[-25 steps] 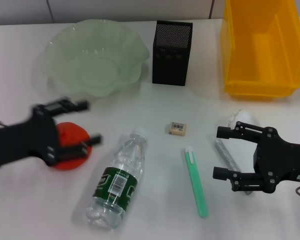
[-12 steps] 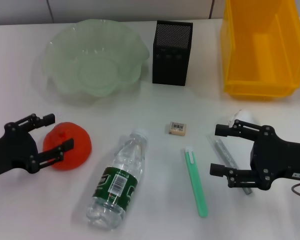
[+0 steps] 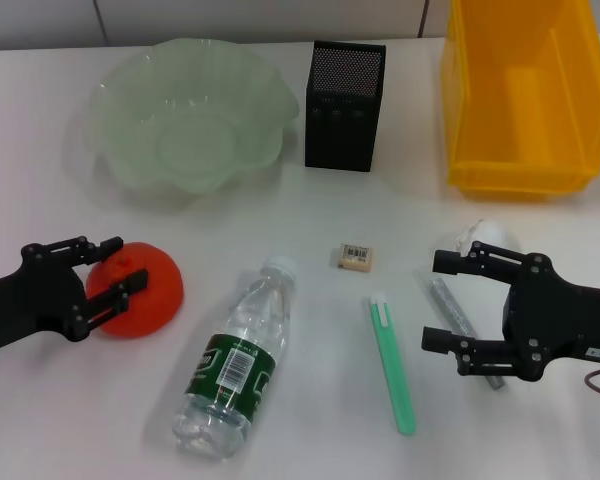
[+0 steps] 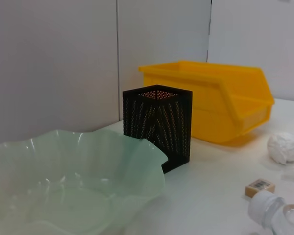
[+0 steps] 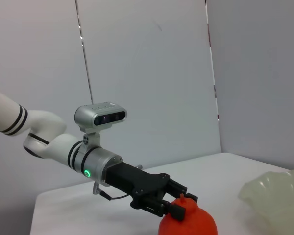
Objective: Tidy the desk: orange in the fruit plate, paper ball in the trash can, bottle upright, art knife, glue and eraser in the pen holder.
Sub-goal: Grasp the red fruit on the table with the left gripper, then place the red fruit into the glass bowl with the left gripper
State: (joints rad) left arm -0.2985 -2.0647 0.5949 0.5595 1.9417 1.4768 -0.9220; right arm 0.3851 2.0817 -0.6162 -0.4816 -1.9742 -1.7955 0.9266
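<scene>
Left hand (image 3: 116, 271) low at the left edge of the head view, fingers spread wide around the near side of the orange (image 3: 140, 290); upper finger lying over the fruit's top, lower finger reaching over its middle, not closed tight. Same grasp visible in the right wrist view, black fingers (image 5: 179, 201) bracketing the orange's (image 5: 188, 225) top. Orange resting on the white worktop (image 3: 310, 210), below and apart from the pale green fruit plate (image 3: 188, 120) at upper left.

Right hand (image 3: 450, 300) at lower right of the head view, jaws parted wide and holding nothing, hovering just beside the grey glue stick (image 3: 452, 308), which lies between its two fingers' reach on the worktop. Paper ball (image 3: 483, 238) just above the upper finger, near but whether touching cannot be told.

Bottle (image 3: 235, 360) lying on its side at lower centre, white cap pointing up toward the middle of the frame, green label facing up. Green art knife (image 3: 392, 362) lying lengthwise to the bottle's right, between bottle and right hand. Eraser (image 3: 355, 257) small and flat at centre, above the knife's tip. Black mesh pen holder (image 3: 345, 92) upright at top centre, just right of the plate. Yellow trash can (image 3: 520, 95) at upper right, open side up.
</scene>
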